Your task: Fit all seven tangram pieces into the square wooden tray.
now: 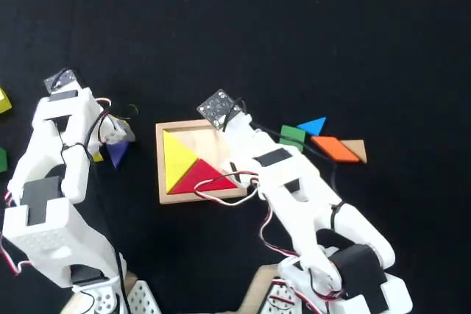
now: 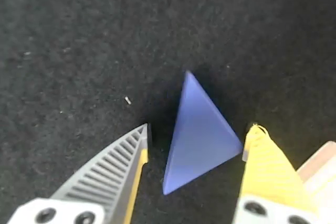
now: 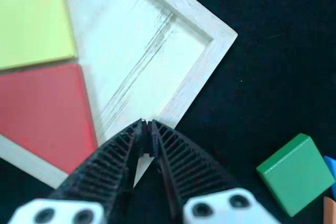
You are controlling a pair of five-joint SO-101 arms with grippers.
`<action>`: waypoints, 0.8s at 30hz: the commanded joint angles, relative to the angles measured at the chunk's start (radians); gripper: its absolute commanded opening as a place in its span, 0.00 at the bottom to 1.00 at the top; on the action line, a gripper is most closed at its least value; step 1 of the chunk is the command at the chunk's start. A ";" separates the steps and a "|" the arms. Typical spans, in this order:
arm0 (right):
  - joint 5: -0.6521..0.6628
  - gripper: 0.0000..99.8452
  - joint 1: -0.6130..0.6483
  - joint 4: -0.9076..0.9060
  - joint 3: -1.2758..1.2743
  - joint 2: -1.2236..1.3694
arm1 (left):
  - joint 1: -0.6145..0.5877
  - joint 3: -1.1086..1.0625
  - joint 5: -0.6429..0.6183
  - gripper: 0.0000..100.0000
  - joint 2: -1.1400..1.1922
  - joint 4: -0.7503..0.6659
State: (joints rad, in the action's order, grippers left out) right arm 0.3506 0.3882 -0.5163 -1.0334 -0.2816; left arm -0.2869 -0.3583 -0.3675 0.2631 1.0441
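Basically, left gripper (image 2: 200, 128) fingers sat apart w/ blue triangle (image 2: 195, 140) btwn them. Right gripper (image 3: 147, 125) fingers were together over tray (image 3: 193, 80).

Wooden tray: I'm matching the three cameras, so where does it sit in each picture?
High view: the wooden tray lies mid-table, between the two arms.
Left wrist view: a pale wood corner, likely the tray, just past the left gripper.
Right wrist view: its corner lies under the shut right gripper.
Shared landmark: the red triangle, in the high and right wrist views.
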 commanded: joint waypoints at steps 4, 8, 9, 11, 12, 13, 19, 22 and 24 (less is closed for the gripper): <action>0.000 0.01 -0.014 0.014 0.004 -0.035 | 0.044 0.081 0.006 0.29 0.012 0.014; 0.000 0.01 -0.014 0.014 0.004 -0.035 | 0.045 0.081 0.008 0.28 0.012 0.011; 0.000 0.01 -0.014 0.014 0.004 -0.035 | 0.044 0.081 0.008 0.28 0.012 0.011; 0.000 0.01 -0.014 0.014 0.004 -0.035 | 0.045 0.081 0.008 0.28 0.012 0.011; 0.000 0.01 -0.014 0.014 0.004 -0.035 | 0.045 0.081 0.008 0.28 0.012 0.011; 0.000 0.01 -0.014 0.014 0.004 -0.035 | 0.045 0.081 0.008 0.28 0.012 0.011; 0.000 0.01 -0.014 0.014 0.004 -0.035 | 0.045 0.081 0.008 0.18 0.012 0.012; 0.000 0.01 -0.014 0.014 0.004 -0.035 | 0.047 0.081 0.008 0.15 0.012 0.014; 0.000 0.01 -0.014 0.014 0.004 -0.035 | 0.048 0.081 0.008 0.15 0.012 0.020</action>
State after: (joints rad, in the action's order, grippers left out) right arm 0.3506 0.3882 -0.5163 -1.0334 -0.2816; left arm -0.2486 -0.3138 -0.3659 0.2800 1.0487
